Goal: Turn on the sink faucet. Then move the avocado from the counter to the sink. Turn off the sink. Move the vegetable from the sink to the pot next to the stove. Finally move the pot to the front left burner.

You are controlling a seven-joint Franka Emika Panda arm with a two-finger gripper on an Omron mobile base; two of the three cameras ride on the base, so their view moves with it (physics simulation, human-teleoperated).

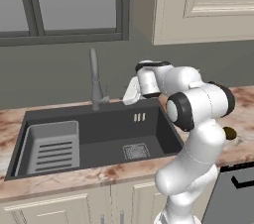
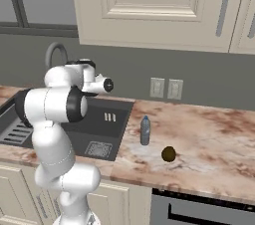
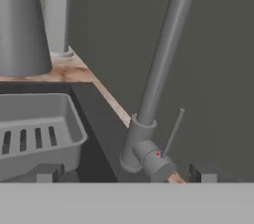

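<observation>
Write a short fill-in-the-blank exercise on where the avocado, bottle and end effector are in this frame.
1. The avocado lies on the ____.
2. The bottle stands between the avocado and the ____.
3. The end effector, jaws ____, points at the sink faucet.

Missing words: counter; sink; open

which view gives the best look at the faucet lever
The hand view: the sink faucet is close up there, and its thin lever stands clear against the wall. The left base view shows the whole spout but the lever is tiny. In the right base view the arm covers all but the gooseneck's top.
</observation>
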